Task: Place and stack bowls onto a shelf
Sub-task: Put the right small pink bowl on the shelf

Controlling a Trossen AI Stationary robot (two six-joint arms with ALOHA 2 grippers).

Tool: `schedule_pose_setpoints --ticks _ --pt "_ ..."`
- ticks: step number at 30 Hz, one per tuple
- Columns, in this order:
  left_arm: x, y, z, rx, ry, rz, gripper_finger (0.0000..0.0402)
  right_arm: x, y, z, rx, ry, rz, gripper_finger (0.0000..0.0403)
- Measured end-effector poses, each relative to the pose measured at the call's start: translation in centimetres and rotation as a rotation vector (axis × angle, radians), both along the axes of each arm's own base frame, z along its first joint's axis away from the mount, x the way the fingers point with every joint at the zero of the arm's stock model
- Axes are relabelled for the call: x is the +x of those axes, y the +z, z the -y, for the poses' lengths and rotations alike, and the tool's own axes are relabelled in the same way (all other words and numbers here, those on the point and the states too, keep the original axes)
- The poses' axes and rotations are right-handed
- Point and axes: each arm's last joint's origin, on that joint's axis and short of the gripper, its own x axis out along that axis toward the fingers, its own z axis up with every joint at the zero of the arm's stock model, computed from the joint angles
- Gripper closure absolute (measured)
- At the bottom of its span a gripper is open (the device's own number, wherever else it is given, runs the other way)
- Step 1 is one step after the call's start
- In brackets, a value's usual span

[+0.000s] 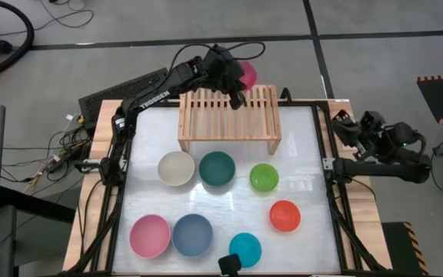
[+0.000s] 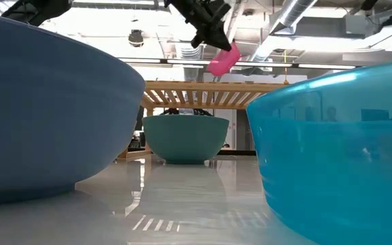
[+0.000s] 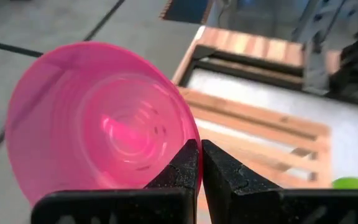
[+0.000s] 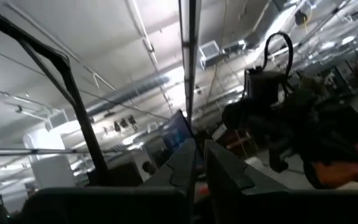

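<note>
Carrying small magenta plastic bowl (image 1: pixel 245 75), rim pinched in left gripper (image 1: pixel 235 94) jaws, above far edge of slatted light-wood shelf (image 1: pixel 229 117); lowering onto bars judged next; right gripper (image 1: pixel 344 123) in motion off worktop, jaws slightly open, empty

Bright overhead lighting; glare streaks on glossy table (image 2: pixel 182 204); near bowls blurred; right wrist view smeared.

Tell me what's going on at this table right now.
The left gripper is pinching the rim of a magenta bowl and holding it in the air over the far side of the wooden shelf, which has nothing on it yet. Seven other bowls sit on the table. The right arm is in motion off to the side.
</note>
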Motion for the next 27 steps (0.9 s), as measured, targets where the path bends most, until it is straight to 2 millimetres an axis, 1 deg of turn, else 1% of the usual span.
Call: schedule_pose_setpoints --ticks 3,5,7,9,14,19,23,27 --pt "1.0 -1.5 -0.4 0.038 0.004 -0.046 0.0401 0.8 -0.2 0.1 0.006 0.001 -0.062 0.0340" --pt "2.2 -3.5 -0.9 0.014 -0.028 -0.069 0.0401 1.4 -0.3 0.1 0.009 0.004 -0.087 0.0340" --pt "3.3 -5.2 -0.9 -0.003 -0.041 -0.099 0.0401 1.9 -0.3 0.1 0.021 0.012 -0.106 0.0340" --pt "3.8 -5.9 -0.5 0.003 -0.036 -0.127 0.0401 2.3 -0.3 0.1 0.031 0.016 -0.113 0.0340" --pt "4.0 -5.7 0.1 0.026 -0.041 -0.130 0.0401 2.6 -0.4 0.2 0.065 0.033 -0.123 0.0340" --pt "3.9 -5.9 0.0 0.023 -0.048 -0.159 0.0401 2.5 -0.4 0.2 0.065 0.033 -0.118 0.0340" --pt "4.2 -6.3 0.2 0.042 -0.078 -0.173 0.0401 2.5 -0.4 0.2 0.064 0.034 -0.118 0.0340" --pt "4.3 -6.3 0.5 0.067 -0.101 -0.179 0.0401 2.5 -0.4 0.2 0.064 0.034 -0.118 0.0340"
